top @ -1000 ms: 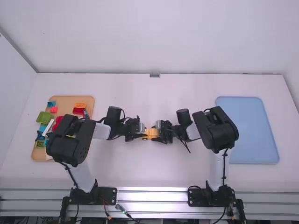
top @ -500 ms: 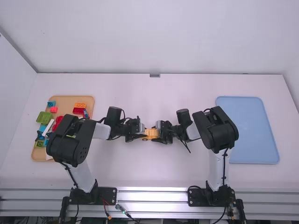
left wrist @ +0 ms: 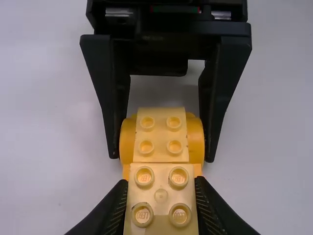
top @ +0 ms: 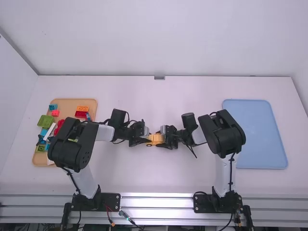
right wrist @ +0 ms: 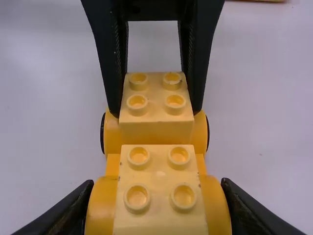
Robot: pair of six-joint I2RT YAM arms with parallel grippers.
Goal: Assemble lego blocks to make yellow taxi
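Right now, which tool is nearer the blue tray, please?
The right tool, gripping the yellow model at its end toward the blue tray; the left tool grips the opposite end.

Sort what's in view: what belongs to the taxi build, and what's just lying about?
In the job:
- yellow taxi blocks
- left gripper, shut on one end
- right gripper, shut on the other

Apparently just lying about:
- green block
- orange block
- tan tray under them
- blue tray
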